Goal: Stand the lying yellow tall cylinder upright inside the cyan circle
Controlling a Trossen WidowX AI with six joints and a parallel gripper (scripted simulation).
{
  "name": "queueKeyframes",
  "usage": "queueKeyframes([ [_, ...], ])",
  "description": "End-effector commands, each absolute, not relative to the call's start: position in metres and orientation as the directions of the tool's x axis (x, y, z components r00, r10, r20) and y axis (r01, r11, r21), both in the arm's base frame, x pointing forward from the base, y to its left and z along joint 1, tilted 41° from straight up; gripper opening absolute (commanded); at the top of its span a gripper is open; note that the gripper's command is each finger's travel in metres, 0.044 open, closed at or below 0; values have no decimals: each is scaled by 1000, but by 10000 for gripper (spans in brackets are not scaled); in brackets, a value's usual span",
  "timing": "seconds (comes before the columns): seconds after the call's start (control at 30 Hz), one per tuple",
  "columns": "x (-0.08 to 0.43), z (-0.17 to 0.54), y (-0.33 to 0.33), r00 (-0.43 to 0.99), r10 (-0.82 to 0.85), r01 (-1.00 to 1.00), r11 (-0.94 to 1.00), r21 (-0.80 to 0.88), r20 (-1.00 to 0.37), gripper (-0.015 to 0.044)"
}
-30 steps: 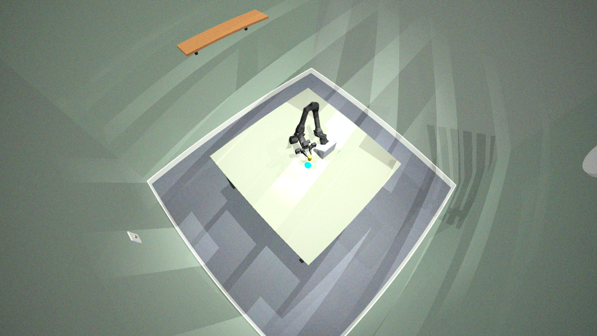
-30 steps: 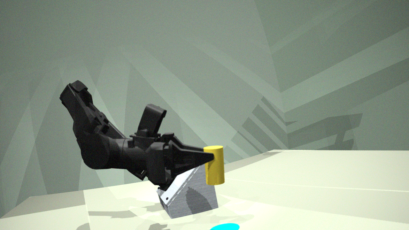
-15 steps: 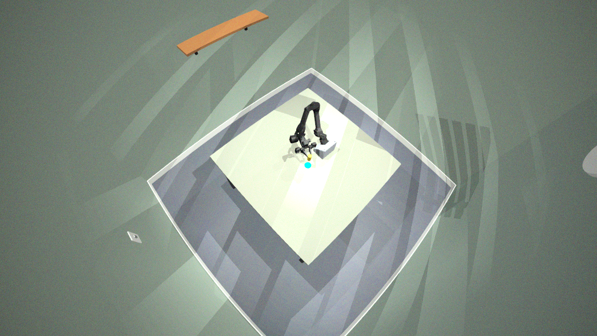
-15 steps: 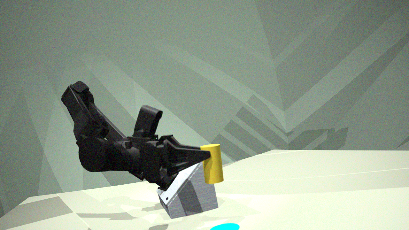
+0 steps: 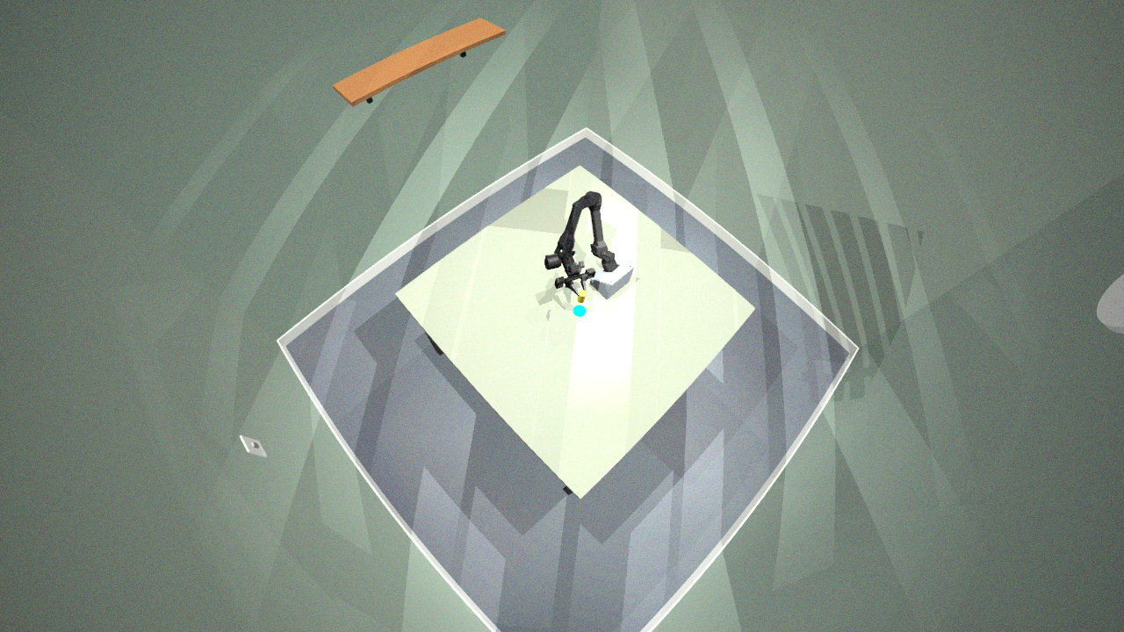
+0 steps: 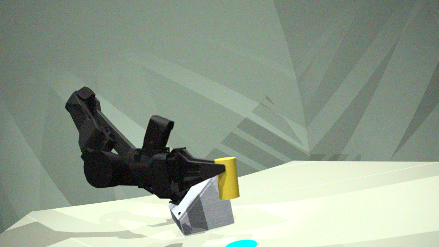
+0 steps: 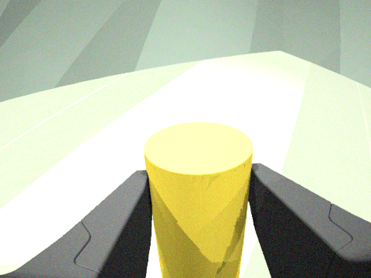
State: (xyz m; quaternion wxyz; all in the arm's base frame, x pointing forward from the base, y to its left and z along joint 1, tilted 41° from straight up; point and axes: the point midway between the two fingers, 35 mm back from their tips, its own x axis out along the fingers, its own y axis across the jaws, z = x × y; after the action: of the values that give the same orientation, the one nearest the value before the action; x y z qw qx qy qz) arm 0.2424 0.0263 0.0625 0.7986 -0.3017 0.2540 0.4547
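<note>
No text, label, brand, number or sign can be read in any of the three views.

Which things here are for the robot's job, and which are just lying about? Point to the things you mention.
For the job:
- yellow cylinder (image 5: 581, 297) (image 6: 228, 181) (image 7: 201, 201), held up in the air
- gripper (image 5: 582, 293) (image 6: 222, 168) (image 7: 199, 179), holding it
- cyan circle (image 5: 579, 311) (image 6: 241, 244), where it should stand

Not for the job:
- orange-brown board (image 5: 420, 60)
- small pale plate (image 5: 250, 444)
</note>
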Motion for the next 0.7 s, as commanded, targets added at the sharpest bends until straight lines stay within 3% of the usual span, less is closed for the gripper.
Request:
queueKeyframes([
  [0.0, 243, 55, 21, 451, 576, -883, 398, -248, -681, 105],
  [0.67, 235, 4, -22, 437, 570, -893, 366, -261, -696, 105],
])
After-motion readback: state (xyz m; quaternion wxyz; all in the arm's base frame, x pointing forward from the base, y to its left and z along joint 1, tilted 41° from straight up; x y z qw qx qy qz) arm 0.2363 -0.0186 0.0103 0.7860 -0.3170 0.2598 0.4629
